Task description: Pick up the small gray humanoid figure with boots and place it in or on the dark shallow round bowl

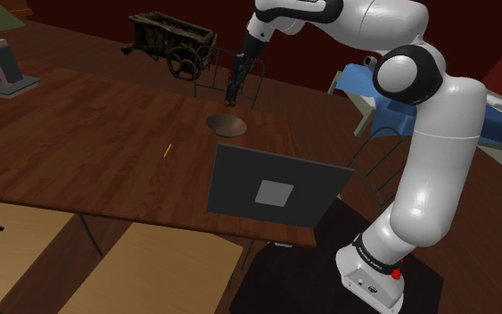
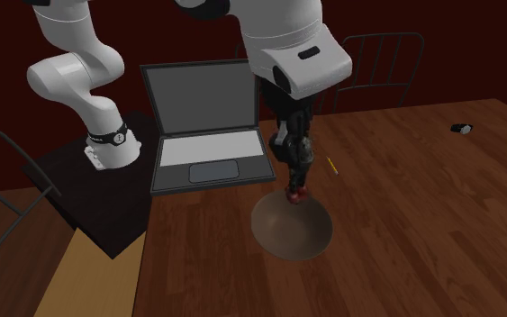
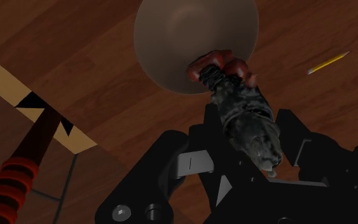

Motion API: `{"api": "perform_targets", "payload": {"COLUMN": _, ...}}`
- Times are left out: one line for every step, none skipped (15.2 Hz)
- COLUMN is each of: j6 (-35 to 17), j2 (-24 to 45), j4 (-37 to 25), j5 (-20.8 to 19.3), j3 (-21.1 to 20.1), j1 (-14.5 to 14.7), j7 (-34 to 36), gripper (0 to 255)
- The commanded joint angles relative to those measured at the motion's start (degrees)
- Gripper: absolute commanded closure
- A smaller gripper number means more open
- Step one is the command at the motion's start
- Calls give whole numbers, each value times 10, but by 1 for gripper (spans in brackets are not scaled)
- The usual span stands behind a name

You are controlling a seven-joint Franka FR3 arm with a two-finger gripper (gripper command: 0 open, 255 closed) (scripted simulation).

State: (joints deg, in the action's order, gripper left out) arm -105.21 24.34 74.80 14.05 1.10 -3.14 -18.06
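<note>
The small figure (image 3: 246,114) is mottled dark grey with red boots (image 3: 222,69). My gripper (image 3: 250,130) is shut on its body, boots pointing down. In the second exterior view the figure (image 2: 298,173) hangs from the gripper (image 2: 294,149) just above the far rim of the dark shallow round bowl (image 2: 293,230). The shoulder view shows the gripper (image 1: 234,92) a little above the bowl (image 1: 226,124), which rests on the brown wooden table (image 1: 88,152). Seen from the wrist, the boots overlap the bowl's (image 3: 184,38) edge.
An open laptop (image 2: 208,126) stands beside the bowl, toward the robot's stand (image 2: 107,149). A yellow pencil (image 2: 331,166) lies on the table close by. A small dark object (image 2: 461,128) sits farther off. A wooden cart model (image 1: 173,43) and wire chairs (image 2: 377,54) stand around the table.
</note>
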Motion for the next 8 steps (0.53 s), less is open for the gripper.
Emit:
{"api": "perform_targets", "payload": {"j6": -13, "j2": 0, "j4": 14, "j5": 1, "j3": 0, "j1": -1, "j7": -4, "gripper": 255}}
{"api": "perform_targets", "payload": {"j6": -21, "j2": 0, "j4": 22, "j5": 2, "j3": 0, "j1": 0, "j7": -6, "gripper": 255}}
{"api": "perform_targets", "payload": {"j6": -29, "j2": 0, "j4": 29, "j5": 2, "j3": 0, "j1": 0, "j7": -8, "gripper": 255}}
{"api": "perform_targets", "payload": {"j6": -36, "j2": 0, "j4": 37, "j5": 3, "j3": 0, "j1": 0, "j7": -9, "gripper": 255}}
{"api": "perform_targets", "payload": {"j6": -43, "j2": 0, "j4": 44, "j5": 3, "j3": 0, "j1": 0, "j7": -11, "gripper": 255}}
{"api": "perform_targets", "payload": {"j6": -51, "j2": 1, "j4": 51, "j5": 4, "j3": 0, "j1": 0, "j7": -13, "gripper": 255}}
{"api": "perform_targets", "payload": {"j6": -58, "j2": 1, "j4": 58, "j5": 4, "j3": -1, "j1": 1, "j7": -14, "gripper": 255}}
{"api": "perform_targets", "payload": {"j6": -65, "j2": 2, "j4": 64, "j5": 5, "j3": -1, "j1": 1, "j7": -16, "gripper": 255}}
